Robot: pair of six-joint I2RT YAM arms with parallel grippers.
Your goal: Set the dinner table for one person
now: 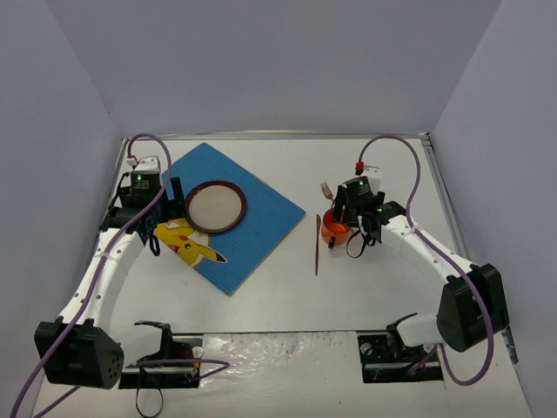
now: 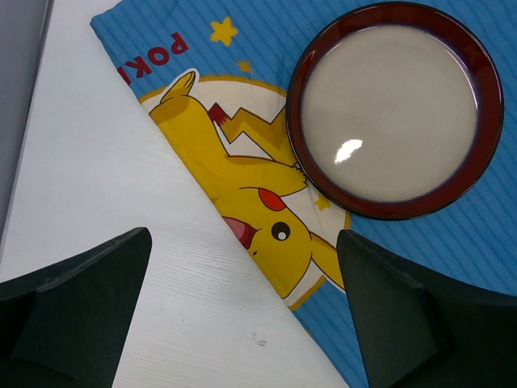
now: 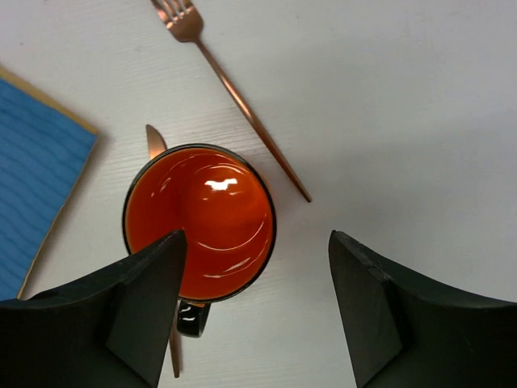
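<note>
The white dinner table point(image 1: 261, 300) holds a blue placemat point(image 1: 248, 222) with a yellow cartoon figure. A cream plate with a dark red rim point(image 1: 215, 207) lies on the mat and also shows in the left wrist view point(image 2: 394, 109). An orange mug point(image 1: 335, 228) stands right of the mat, with a copper fork point(image 1: 327, 190) behind it and a copper knife point(image 1: 317, 248) to its left. My right gripper point(image 3: 257, 242) is open and hovers over the mug point(image 3: 199, 222), a little to its right. My left gripper point(image 2: 242, 242) is open and empty over the mat's left edge.
Grey walls close in the table at the left, back and right. A metal rim point(image 1: 452, 218) runs along the right edge. Both arm bases sit at the near edge. In the right wrist view the fork point(image 3: 234, 93) lies beyond the mug and the knife point(image 3: 153, 139) runs behind it.
</note>
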